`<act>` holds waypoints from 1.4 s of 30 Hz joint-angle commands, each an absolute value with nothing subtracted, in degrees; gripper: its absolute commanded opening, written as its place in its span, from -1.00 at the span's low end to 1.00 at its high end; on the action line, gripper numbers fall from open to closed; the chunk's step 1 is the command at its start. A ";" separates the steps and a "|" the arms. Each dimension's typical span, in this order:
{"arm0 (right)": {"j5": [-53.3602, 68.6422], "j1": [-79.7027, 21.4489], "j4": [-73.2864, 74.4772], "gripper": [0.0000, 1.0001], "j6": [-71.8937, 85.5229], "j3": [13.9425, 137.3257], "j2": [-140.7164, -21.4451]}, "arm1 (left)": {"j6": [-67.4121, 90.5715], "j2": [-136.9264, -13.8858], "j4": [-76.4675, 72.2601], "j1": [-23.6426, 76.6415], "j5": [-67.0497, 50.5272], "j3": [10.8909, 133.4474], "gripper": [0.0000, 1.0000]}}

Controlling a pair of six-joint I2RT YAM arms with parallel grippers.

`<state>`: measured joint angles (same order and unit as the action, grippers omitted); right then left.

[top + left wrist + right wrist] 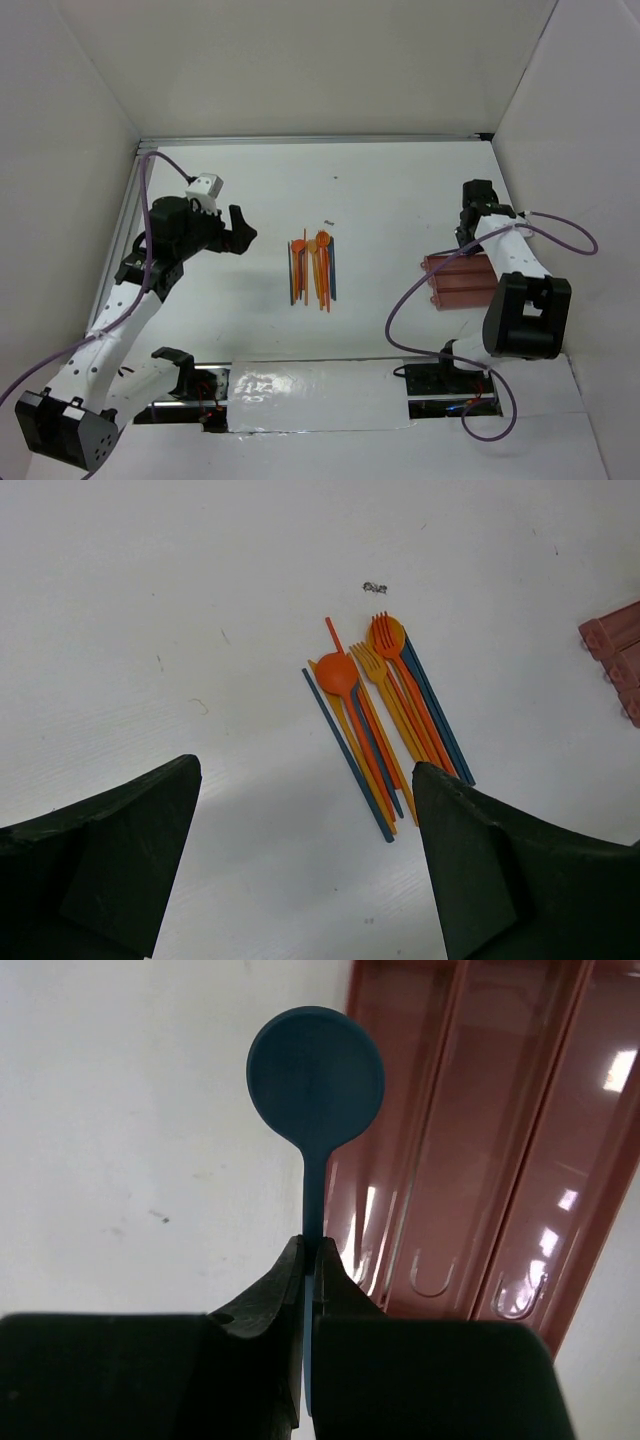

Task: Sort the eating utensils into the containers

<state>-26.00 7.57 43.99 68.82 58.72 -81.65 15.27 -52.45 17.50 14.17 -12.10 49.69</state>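
Currently, right tool [310, 1252]: pinching blue spoon [315, 1065] by its stem, beside container [480, 1160].
left tool [305, 772]: wide, empty.
risk: thin stem pivots, spoon drops onto counter [120, 1140], missing container.

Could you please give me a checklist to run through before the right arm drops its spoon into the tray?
1. Grip on blue spoon: ok, right gripper is shut on its handle.
2. Spoon lined up over the tray: not ok, its bowl hangs mostly over the table beside the tray's edge.
3. Visible part of tray free of utensils: ok.
4. Spoon's height above tray: cannot tell.
5. Clearance from left gripper: ok, it is open, over by the utensil pile.
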 commanded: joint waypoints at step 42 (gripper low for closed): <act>-23.04 8.81 36.84 -0.02 67.52 57.29 -79.29 | 11.25 -56.43 10.28 14.24 -12.48 52.12 0.99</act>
